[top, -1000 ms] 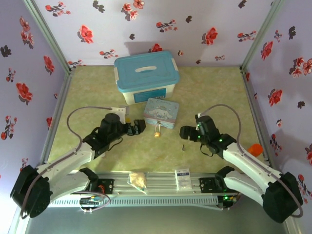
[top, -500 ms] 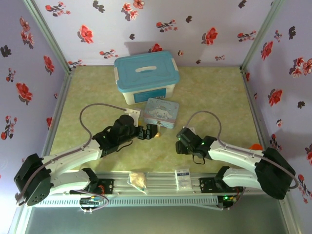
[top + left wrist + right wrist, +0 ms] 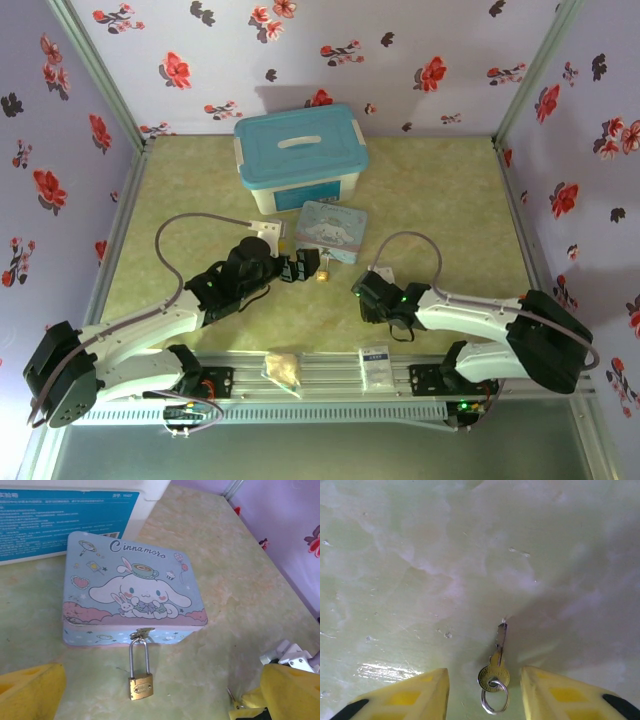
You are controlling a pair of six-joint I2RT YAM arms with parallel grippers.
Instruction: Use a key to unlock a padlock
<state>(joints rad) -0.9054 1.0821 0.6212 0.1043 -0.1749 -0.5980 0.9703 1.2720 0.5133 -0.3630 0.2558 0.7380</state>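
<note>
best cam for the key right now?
Right wrist. The key lies flat inside the open right claw, ring end nearest the lens, untouched. In top external the right claw sits over that spot and hides it. Left wrist: at best a thin sliver near the bottom edge, too small to tell.

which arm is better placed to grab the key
Right. The right gripper sits over the key on the table, a finger on each side. The left gripper, open, faces the padlock hooked on the Cinnamoroll tin.
</note>
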